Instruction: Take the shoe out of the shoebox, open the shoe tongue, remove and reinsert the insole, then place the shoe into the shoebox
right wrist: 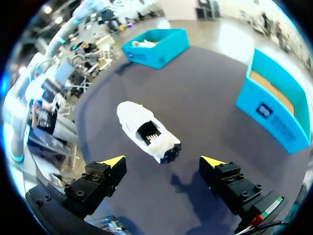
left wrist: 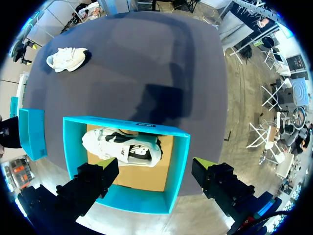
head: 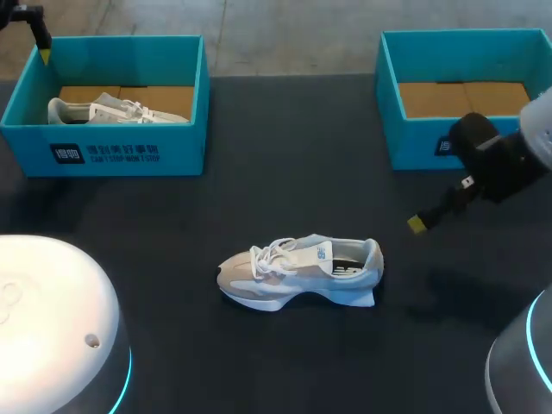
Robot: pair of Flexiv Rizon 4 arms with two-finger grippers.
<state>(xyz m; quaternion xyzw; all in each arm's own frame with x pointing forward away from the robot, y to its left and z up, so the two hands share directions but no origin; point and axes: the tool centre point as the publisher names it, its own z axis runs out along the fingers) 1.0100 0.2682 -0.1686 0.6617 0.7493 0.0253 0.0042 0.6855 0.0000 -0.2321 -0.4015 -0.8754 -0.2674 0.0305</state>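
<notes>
**Both grippers released; sneaker on the open table between two shoeboxes**

Right gripper (right wrist: pixel 163 161): jaws spread wide, nothing between them. It hangs above the table (head: pixel 285 172) off the heel end of the sneaker (head: pixel 297 272), apart from it. In the right wrist view the sneaker lies just ahead of the gripper, heel nearest and toe pointing away.

Left gripper (left wrist: pixel 154 169): jaws also apart and holding nothing. It is well away from the sneaker, far off beyond its toe end and over the far edge of the table.

Sneaker: a pale grey and white running shoe standing upright on its sole on the dark tabletop, outside both boxes. Its toe points to the robot's left and its heel to the right. The white laces lie loose over the tongue, and the dark interior shows through the opening.

Right shoebox (head: pixel 414 142): teal, lidless, with a bare cardboard floor. It stands beyond the sneaker's heel, past the right gripper.

Left shoebox (head: pixel 103 155): teal and lidless, well apart from the sneaker beyond its toe end. It sits directly under the left gripper and holds a second sneaker (head: pixel 116 110), white, lying on the cardboard floor
</notes>
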